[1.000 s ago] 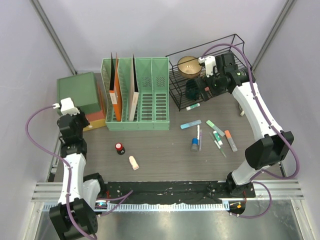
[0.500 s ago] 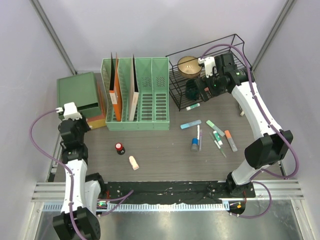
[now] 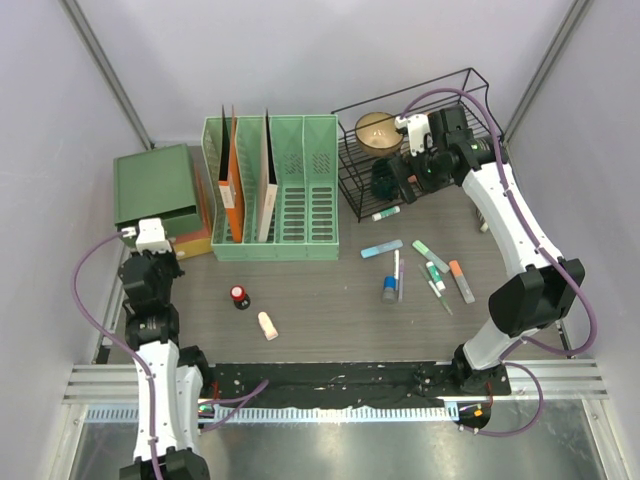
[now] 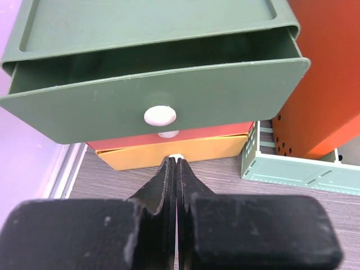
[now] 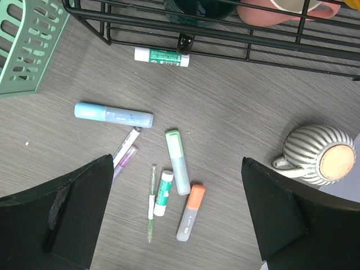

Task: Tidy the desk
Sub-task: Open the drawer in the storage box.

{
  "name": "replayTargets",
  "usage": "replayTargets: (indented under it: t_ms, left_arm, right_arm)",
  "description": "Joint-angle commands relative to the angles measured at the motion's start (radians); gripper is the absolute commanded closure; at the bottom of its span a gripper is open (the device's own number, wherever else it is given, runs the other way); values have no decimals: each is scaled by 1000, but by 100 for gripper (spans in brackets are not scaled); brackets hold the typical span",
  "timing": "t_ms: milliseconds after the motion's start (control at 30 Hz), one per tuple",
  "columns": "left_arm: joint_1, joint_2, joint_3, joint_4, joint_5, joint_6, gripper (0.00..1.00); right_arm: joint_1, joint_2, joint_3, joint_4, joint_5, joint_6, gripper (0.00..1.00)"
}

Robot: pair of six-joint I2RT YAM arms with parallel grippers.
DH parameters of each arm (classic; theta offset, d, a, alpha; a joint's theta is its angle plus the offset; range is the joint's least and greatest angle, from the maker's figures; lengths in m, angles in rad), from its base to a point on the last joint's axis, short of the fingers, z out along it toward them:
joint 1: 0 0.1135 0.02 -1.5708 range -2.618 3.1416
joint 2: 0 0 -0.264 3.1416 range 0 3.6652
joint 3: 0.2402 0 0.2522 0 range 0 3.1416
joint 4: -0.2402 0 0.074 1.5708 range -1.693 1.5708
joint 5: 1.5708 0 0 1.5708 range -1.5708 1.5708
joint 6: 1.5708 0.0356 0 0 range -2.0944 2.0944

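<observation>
Two grippers over one dark wood-grain worktop (image 3: 320,300), its long axis running left to right beneath both. Left gripper (image 4: 173,161) pinched together, empty; three stacked drawers (image 4: 157,107) just ahead, top one ajar. Right gripper (image 5: 177,211) spread wide, eight pens and markers (image 5: 178,169) below. Pale walls (image 3: 300,60) all round.

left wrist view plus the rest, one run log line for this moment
left hand: shut, empty, facing yellow drawer | green drawer: partly open | right hand: open, empty, above pens on desk
</observation>
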Motion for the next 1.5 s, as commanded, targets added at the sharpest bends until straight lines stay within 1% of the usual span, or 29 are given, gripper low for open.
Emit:
replayTargets:
  t_ms: [0, 67, 100, 167, 200, 300, 333, 400, 433, 467, 500, 533, 567, 600, 633, 667, 700, 733, 833, 867, 933, 967, 1033, 1067, 1100, 1133, 1300, 1367, 1467]
  left_arm:
    - [-1, -10, 14, -31, 14, 25, 95]
    - [-1, 1, 36, -50, 11, 30, 87]
    - [-1, 4, 43, -82, 15, 39, 85]
    - [-1, 10, 86, -126, 26, 53, 82]
    - [-1, 9, 103, -189, 40, 71, 82]
    - [-1, -7, 169, -277, 73, 97, 79]
    - [1, -14, 203, -335, 105, 119, 78]
    - [-1, -23, 244, -401, 152, 157, 71]
    - [-1, -22, 294, -485, 216, 213, 68]
    - [-2, -16, 325, -525, 245, 241, 52]
    - [-1, 9, 355, -571, 270, 271, 41]
    - [-2, 21, 422, -614, 322, 344, 32]
    - [-1, 41, 454, -680, 334, 372, 19]
    - [-1, 77, 524, -712, 353, 410, 15]
    - [-1, 102, 560, -741, 363, 439, 9]
    - [-1, 125, 600, -821, 400, 522, 7]
    - [-1, 150, 675, -850, 409, 550, 7]
    - [-1, 205, 713, -884, 417, 579, 6]
    - [-1, 304, 850, -984, 448, 718, 6]
    - [-1, 331, 881, -1027, 452, 792, 6]
    - [-1, 402, 973, -1082, 462, 890, 7]
    - [-1, 426, 1034, -1146, 471, 983, 7]
    - [-1, 507, 1094, -1229, 482, 1079, 7]
    - [-1, 532, 1147, -1270, 492, 1176, 7]
    - [-2, 556, 1168, -1326, 497, 1205, 8]
    - [-1, 591, 1183, -1340, 503, 1238, 8]
    - [1, 676, 1195, -1465, 534, 1533, 7]
    - [-1, 720, 1208, -1466, 532, 1544, 7]
    - [-1, 794, 1247, -1505, 508, 1605, 12]
  right_arm:
    - [5, -9, 5, 2, -15, -7, 0]
    - [5, -7, 2, -6, -12, -8, 1]
    - [5, -7, 1, -7, -11, -11, 0]
    - [3, -6, -4, -10, -9, -15, 0]
    - [5, -3, -6, -10, -9, -15, 0]
    - [5, 5, -6, -10, -14, -16, 0]
    - [5, 7, -4, -10, -17, -16, 0]
    - [3, 10, -3, -10, -25, -18, 0]
    - [5, 11, -3, -10, -29, -18, 0]
    - [5, 10, -3, -9, -31, -19, 0]
    - [3, 10, -4, -10, -32, -25, 1]
    - [5, 8, -6, -9, -35, -28, 0]
    - [5, 8, -9, -10, -37, -33, 0]
    - [5, 5, -12, -10, -40, -44, 0]
    - [5, -1, -15, -10, -44, -48, 0]
    - [5, -4, -21, -9, -54, -53, 0]
    - [5, -6, -24, -9, -60, -62, 0]
    - [3, -15, -33, -4, -66, -65, 0]
    - [5, -33, -61, 12, -97, -80, 0]
    - [3, -38, -70, 17, -116, -87, 0]
    - [5, -52, -100, 28, -140, -100, 1]
    - [5, -56, -111, 29, -162, -107, 0]
    - [3, -67, -150, 49, -178, -123, 1]
    - [5, -79, -162, 55, -187, -130, 0]
    - [5, -85, -185, 69, -190, -136, 0]
    - [5, -92, -196, 75, -196, -149, 0]
    - [5, -124, -254, 91, -210, -203, 0]
    - [5, -135, -274, 98, -212, -228, 0]
    - [5, -153, -306, 111, -221, -252, 0]
